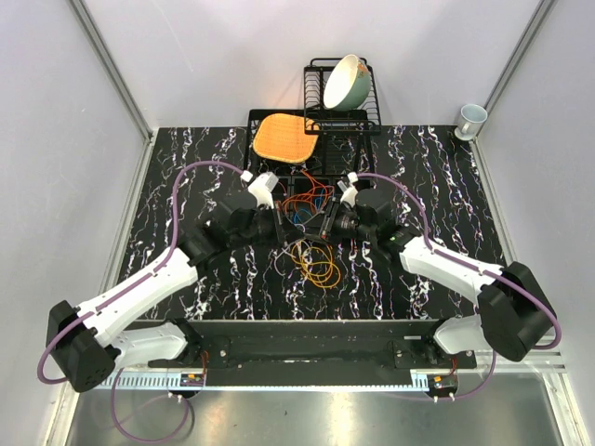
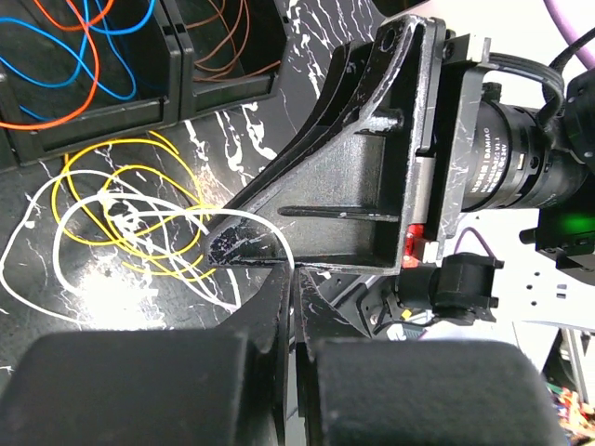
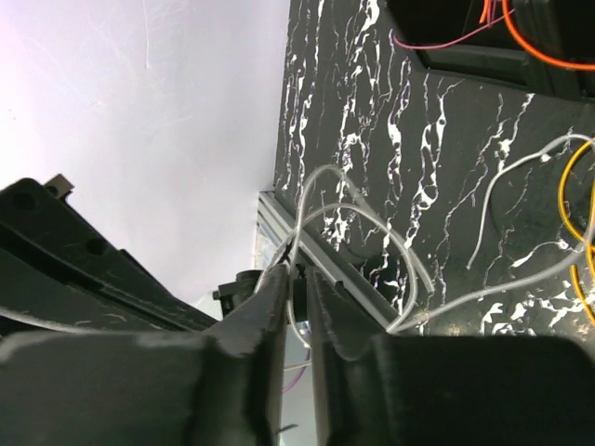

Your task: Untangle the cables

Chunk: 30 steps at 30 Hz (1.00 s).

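A pile of yellow and white cables (image 1: 318, 265) lies on the black marbled table between my arms. Red and blue cables (image 1: 307, 198) sit in a black tray behind it. My left gripper (image 1: 279, 227) and right gripper (image 1: 327, 223) meet tip to tip above the pile. In the left wrist view my left gripper (image 2: 296, 271) is shut on a white cable (image 2: 263, 221), which loops left over a yellow cable (image 2: 121, 142). In the right wrist view my right gripper (image 3: 297, 269) is shut on the white cable (image 3: 358, 208), which arches to the right.
A black divided tray (image 2: 177, 56) holds blue, orange and brown cables. A dish rack (image 1: 316, 67) with a pale bowl (image 1: 346, 81) stands at the back. A woven mat (image 1: 284, 137) lies beside it. A cup (image 1: 471, 118) stands at the back right.
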Each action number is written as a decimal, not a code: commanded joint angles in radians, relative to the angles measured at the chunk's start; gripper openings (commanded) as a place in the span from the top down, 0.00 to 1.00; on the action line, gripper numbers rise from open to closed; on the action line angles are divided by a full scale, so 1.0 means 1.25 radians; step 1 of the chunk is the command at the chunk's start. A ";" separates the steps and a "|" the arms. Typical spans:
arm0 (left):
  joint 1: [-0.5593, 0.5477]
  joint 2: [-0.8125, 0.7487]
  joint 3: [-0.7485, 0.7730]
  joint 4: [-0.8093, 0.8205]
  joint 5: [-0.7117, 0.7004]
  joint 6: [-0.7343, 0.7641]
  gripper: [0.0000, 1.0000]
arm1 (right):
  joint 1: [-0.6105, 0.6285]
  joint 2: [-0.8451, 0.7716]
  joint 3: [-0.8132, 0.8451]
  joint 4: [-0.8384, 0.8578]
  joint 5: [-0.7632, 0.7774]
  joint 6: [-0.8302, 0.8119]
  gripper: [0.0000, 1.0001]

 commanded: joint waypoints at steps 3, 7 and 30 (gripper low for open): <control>0.010 0.001 -0.011 0.056 0.059 -0.013 1.00 | 0.015 -0.003 -0.004 0.055 -0.010 -0.001 0.93; 0.013 -0.001 -0.006 0.043 0.050 -0.009 0.98 | 0.016 -0.019 -0.007 0.019 0.019 -0.011 1.00; 0.014 -0.330 0.001 -0.481 -0.428 0.151 0.01 | -0.172 -0.091 0.507 -0.493 0.116 -0.272 1.00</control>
